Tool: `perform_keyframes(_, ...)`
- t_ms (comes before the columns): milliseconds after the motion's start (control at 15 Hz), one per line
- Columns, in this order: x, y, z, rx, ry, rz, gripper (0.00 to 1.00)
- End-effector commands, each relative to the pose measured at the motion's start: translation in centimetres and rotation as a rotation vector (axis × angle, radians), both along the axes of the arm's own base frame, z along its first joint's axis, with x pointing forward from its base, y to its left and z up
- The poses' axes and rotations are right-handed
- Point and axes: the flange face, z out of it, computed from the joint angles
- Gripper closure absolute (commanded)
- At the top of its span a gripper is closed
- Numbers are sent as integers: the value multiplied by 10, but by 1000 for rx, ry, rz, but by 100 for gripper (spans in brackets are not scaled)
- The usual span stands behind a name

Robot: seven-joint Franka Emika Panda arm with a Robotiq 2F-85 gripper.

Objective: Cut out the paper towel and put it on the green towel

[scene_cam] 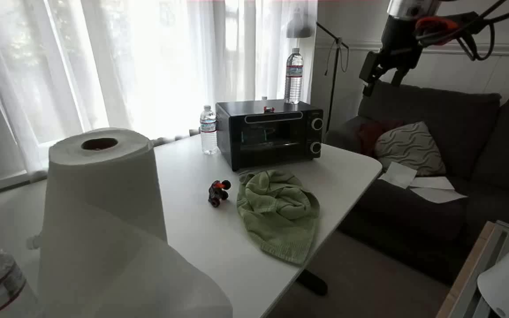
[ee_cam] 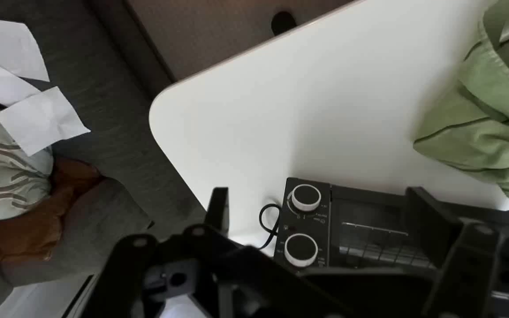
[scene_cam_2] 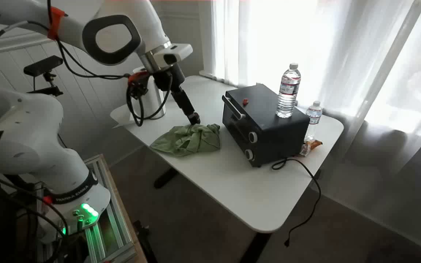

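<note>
in an exterior view gripper [scene_cam: 381, 84] hangs high right, spread w/ nothing in it, so prob best to reach for paper towel [scene_cam: 100, 190] at near left, pinch its loose sheet [scene_cam: 170, 282] & tear slowly w/o tipping it, then go right to green towel [scene_cam: 276, 212].

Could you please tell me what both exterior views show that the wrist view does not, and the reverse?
Only the exterior views show the paper towel roll and the small red toy on the oven.
Only the wrist view shows the wire grid inside the oven.
All three share the oven, open gripper, green towel and table.
</note>
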Motion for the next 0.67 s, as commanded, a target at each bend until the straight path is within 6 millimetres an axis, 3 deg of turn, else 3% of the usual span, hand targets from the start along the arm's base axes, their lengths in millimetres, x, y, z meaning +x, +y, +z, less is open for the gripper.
perform_keyframes(0, -2, 0, -6, 4, 16, -1, 0)
perform_keyframes(600, -2, 0, -14, 10, 37, -1, 0)
